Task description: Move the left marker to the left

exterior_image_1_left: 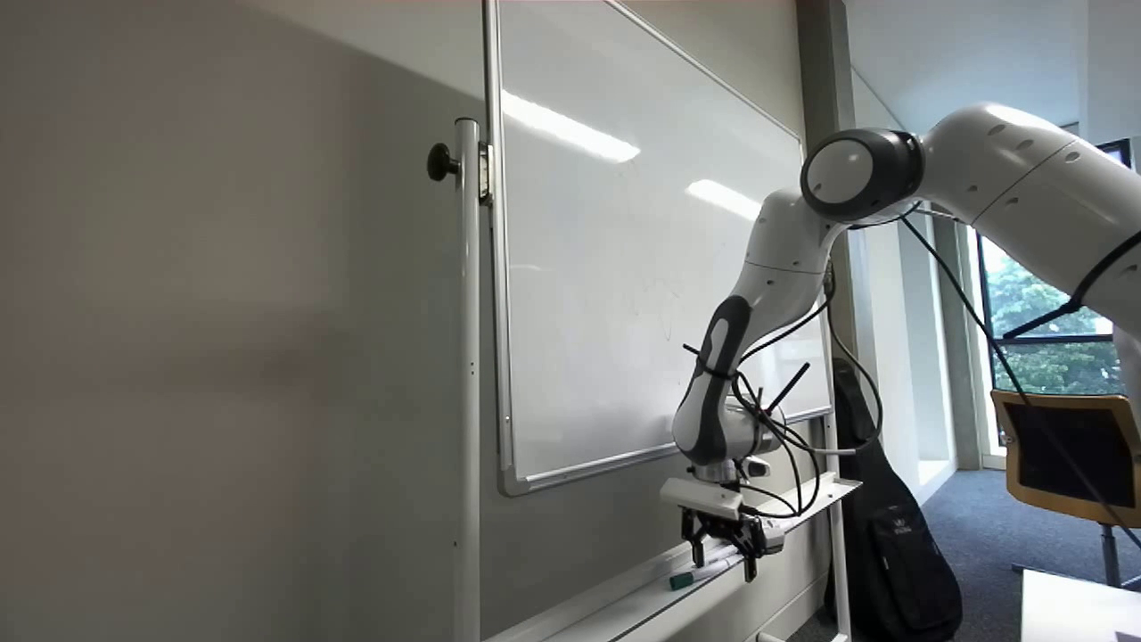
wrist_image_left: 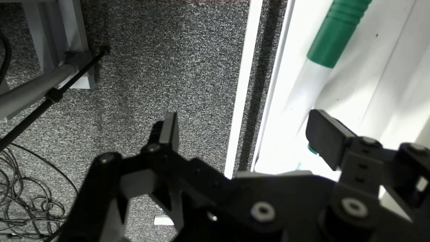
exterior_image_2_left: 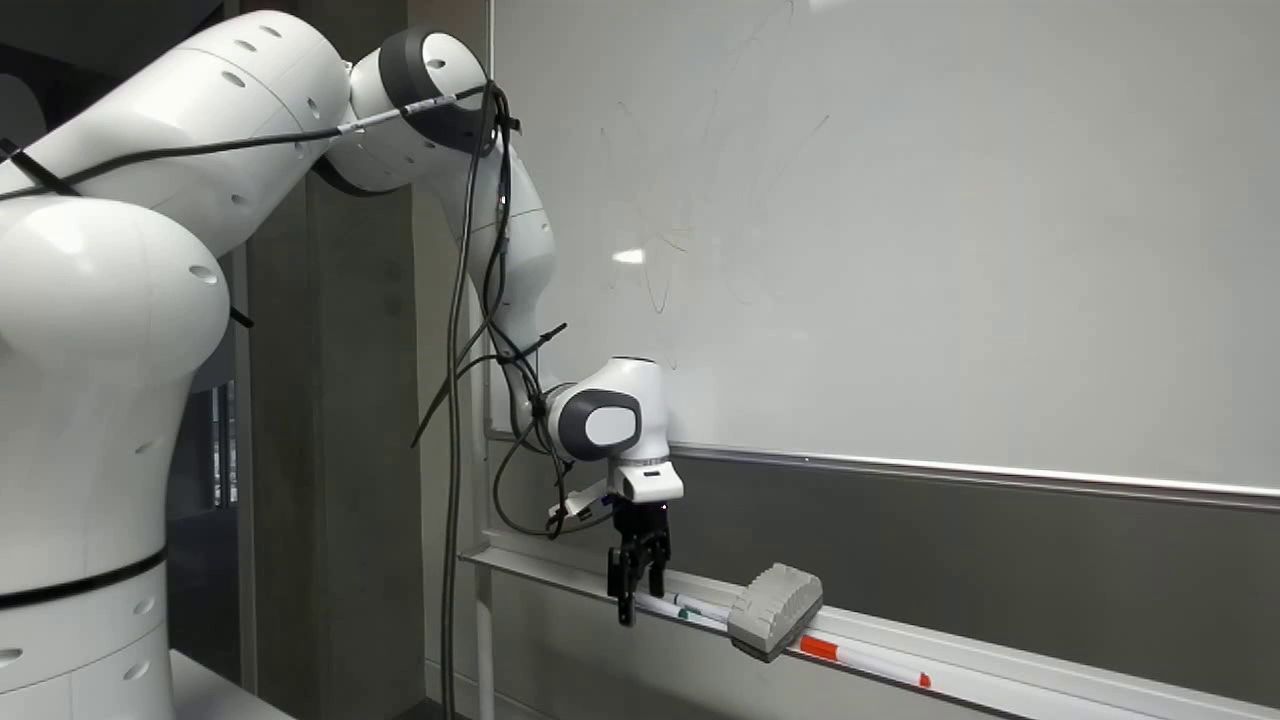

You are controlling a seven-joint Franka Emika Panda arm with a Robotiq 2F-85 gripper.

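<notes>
Gripper (wrist_image_left: 244, 132) straddling front edge of whiteboard tray (wrist_image_left: 368, 67), fingers standing apart.
Green-capped marker (wrist_image_left: 323, 55) is lying on the tray, its body running just beside one fingertip; can't tell if they're touching. Grey block (exterior_image_2_left: 775, 610) is sitting farther along, red-capped marker (exterior_image_2_left: 868, 661) lying past it.

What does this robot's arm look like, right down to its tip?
The arm is white, smooth and rounded, with oval dimples and dark grey bands at joints. Black cables run along it, held by black ties. The end effector is black and angular, with two jointed fingers and pale round bolt heads.
</notes>
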